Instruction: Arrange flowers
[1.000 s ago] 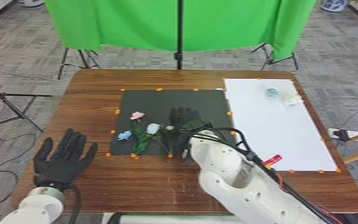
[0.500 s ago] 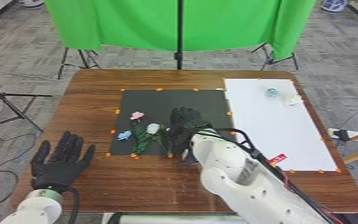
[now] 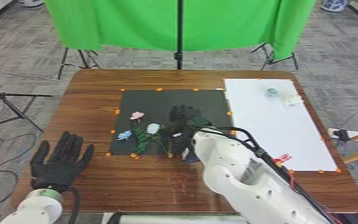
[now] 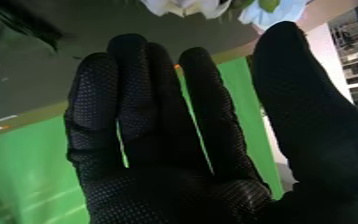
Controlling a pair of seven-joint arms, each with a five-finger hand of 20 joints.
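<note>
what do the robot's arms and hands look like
Both arms are white with smooth, rounded casings. The right arm has black cables running along it and a red tag with white marks; the left arm has a black cable by the wrist. The left hand and right hand wear black fabric gloves, the right one finely textured.

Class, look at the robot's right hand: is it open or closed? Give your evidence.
Open. In the right wrist view, the right hand has its fingers straight, with the thumb standing apart from them.
</note>
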